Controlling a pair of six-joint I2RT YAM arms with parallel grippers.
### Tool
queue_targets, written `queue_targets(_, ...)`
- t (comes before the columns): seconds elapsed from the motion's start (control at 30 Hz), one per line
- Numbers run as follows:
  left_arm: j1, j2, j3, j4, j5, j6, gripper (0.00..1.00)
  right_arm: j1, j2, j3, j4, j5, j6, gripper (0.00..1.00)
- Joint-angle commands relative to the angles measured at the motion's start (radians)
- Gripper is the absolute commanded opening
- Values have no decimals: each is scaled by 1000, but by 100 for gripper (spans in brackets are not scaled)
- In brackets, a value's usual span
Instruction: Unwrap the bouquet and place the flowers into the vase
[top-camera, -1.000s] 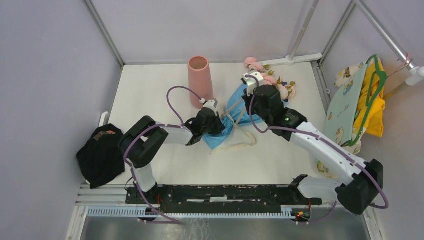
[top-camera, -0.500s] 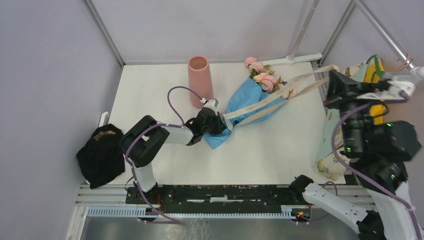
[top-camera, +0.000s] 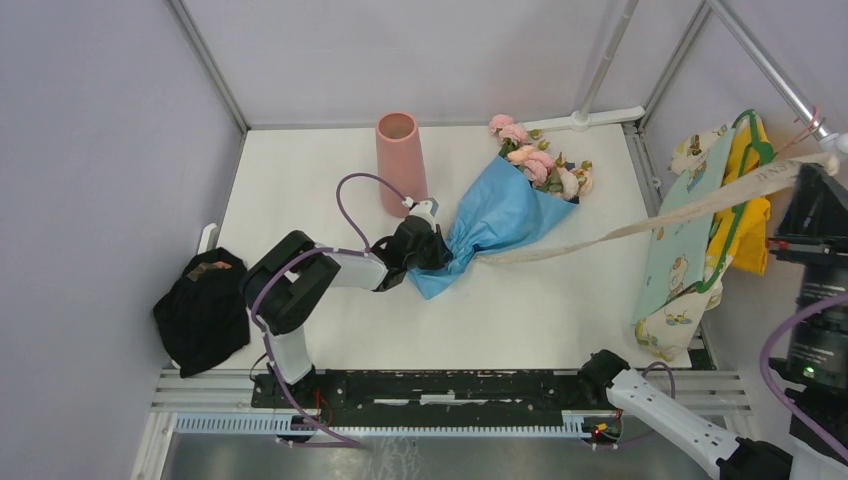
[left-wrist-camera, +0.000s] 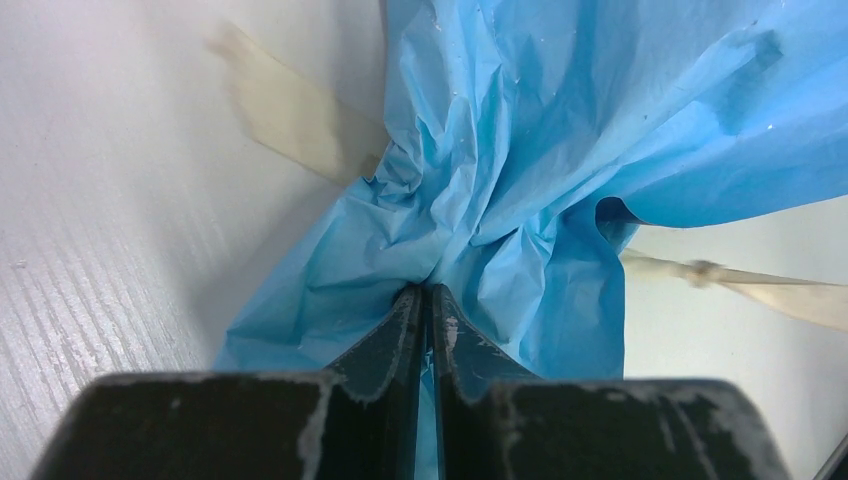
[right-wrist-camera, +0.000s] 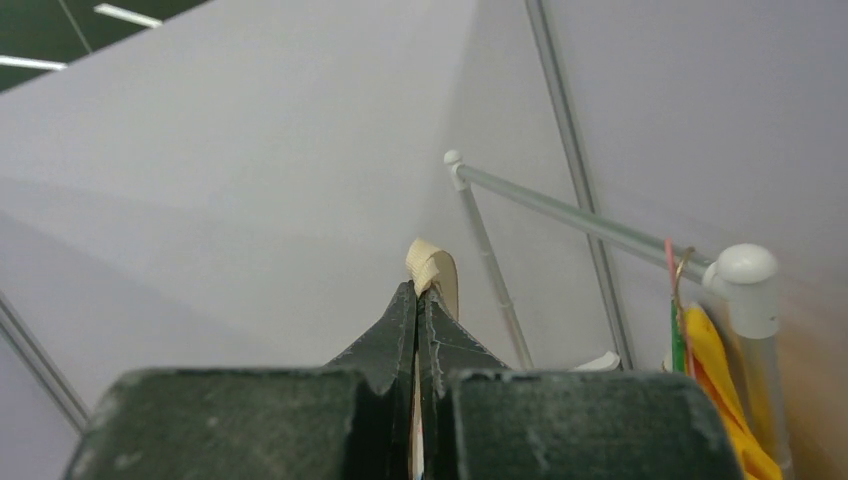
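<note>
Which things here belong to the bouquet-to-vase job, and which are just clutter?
Job:
- blue paper, pinched by the left gripper
- ribbon, pinched by the right gripper
- flowers, in the paper
- vase, upright

Clutter:
- black cloth, left edge
- yellow garment, hanging at right
- pale-green cloth, beside it

Top view looks down; close left-wrist view shares the bouquet (top-camera: 500, 212).
</note>
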Motion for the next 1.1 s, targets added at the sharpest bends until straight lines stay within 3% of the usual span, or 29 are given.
queue_targets(0.0,-8,42,-8,-103,-14,-17,15,-19,-22,81,59,26,-51,0)
queue_targets(0.27,-67,33,64,-172,-47,-8,14,-63,36,155,83,-12,-25,0)
queue_targets(0.43,-136,-3,147,-227,-58,14,15,-63,200,199,-117,52,14,0)
queue_targets(0.8,-267,-65,185,-190,16,28,15,-64,269,-212,-240,14,189,0)
queue_targets(1.07,-267,-284,166,-338,-171,85,16,-67,320,-313,-312,210,224,0)
